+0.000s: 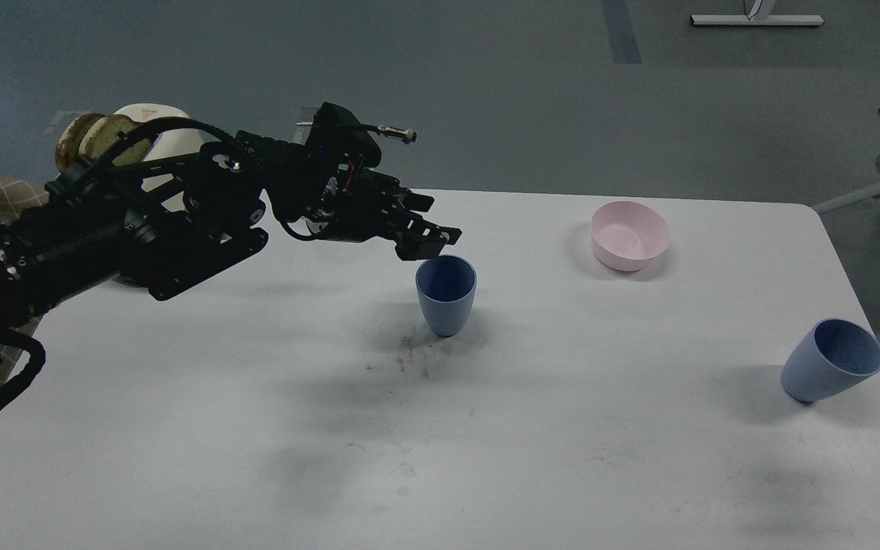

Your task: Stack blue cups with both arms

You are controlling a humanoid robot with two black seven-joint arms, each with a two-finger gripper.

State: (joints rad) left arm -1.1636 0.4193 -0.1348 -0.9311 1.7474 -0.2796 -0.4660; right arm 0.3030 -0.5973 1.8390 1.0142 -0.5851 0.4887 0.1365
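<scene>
One blue cup (446,296) stands upright on the white table (562,428), near its middle, with nothing touching it. My left gripper (434,243) hovers just above and behind the cup's left rim, its fingers spread and empty. The second blue cup (829,360) stands near the table's right edge and looks tilted to the right. My right arm is out of view.
A pink bowl (629,235) sits at the back right of the table. A white toaster (151,124) with bread slices (82,137) stands at the back left, partly behind my left arm. Dark smudges (409,353) mark the table by the middle cup.
</scene>
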